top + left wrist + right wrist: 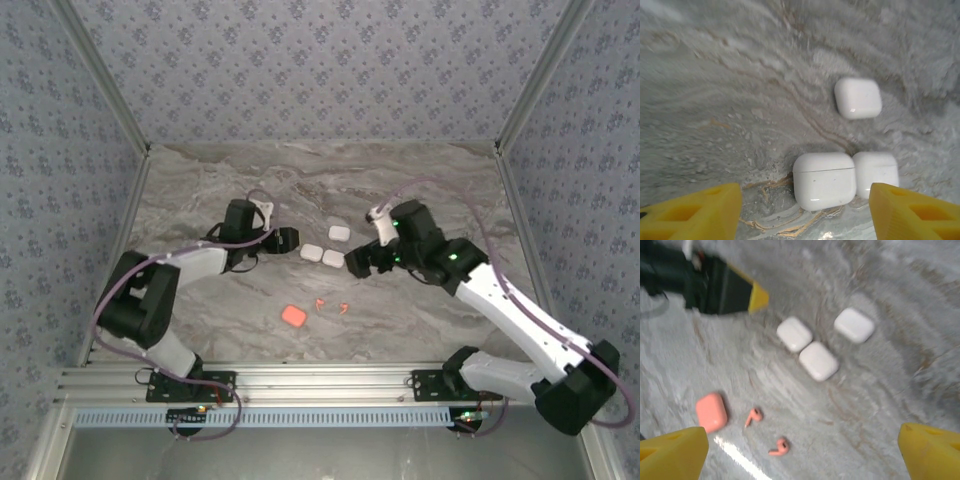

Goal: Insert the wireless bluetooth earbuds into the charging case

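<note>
Lying just right of the orange case (711, 412), two orange earbuds (754, 416) look light, slick, roll-prone; take yours by the stem. Left pincer (805, 202) gapes empty facing white cases (824, 181); right pincer (802, 450) spread wide.

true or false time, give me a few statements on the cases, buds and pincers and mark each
1. Three white cases lie on the table. True.
2. The orange case stands open. False: its lid is shut.
3. Two orange buds lie loose beside the orange case. True.
4. The right pincer holds a bud. False: it is open and empty.
5. All three white cases sit packed together. False: two sit side by side, and the third lies apart.
</note>
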Controlling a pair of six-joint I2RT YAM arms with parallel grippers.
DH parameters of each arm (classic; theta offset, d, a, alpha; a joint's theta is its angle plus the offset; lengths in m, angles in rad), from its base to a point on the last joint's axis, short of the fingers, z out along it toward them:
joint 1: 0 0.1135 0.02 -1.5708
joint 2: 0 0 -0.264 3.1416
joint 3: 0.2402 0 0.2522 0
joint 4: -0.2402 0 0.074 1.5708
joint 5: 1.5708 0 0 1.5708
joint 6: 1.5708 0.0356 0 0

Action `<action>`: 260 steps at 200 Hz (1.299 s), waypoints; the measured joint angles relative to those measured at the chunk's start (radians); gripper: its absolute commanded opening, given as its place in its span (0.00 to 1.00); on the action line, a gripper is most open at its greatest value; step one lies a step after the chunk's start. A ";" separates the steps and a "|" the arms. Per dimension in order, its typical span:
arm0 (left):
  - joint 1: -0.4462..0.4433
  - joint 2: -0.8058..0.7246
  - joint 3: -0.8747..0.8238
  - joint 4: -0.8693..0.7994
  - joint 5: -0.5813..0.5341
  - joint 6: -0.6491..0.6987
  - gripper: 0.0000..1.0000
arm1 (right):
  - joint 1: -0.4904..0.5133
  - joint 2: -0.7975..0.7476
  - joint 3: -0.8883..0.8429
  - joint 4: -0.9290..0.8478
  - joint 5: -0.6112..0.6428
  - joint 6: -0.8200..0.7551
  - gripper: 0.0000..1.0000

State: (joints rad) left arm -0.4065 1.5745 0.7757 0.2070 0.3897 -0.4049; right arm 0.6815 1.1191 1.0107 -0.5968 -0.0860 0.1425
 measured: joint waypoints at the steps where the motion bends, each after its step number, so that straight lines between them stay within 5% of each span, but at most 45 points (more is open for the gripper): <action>1: 0.000 -0.004 -0.001 -0.001 -0.001 0.000 0.72 | 0.007 0.006 0.000 -0.001 0.002 0.000 1.00; 73: 0.035 -0.525 -0.176 0.003 -0.230 0.037 0.99 | 0.339 0.466 0.172 -0.068 0.110 0.031 0.87; 131: 0.191 -0.847 -0.277 -0.106 -0.313 0.026 0.99 | 0.473 0.734 0.371 -0.133 0.187 -0.005 0.81; 260: 0.222 -0.905 -0.308 -0.163 -0.311 0.010 0.99 | 0.512 0.911 0.435 -0.180 0.220 -0.023 0.52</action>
State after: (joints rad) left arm -0.1848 0.6697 0.4675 0.0441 0.0784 -0.3950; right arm 1.1931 2.0304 1.4452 -0.7773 0.1341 0.1196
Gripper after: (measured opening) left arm 0.992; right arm 0.556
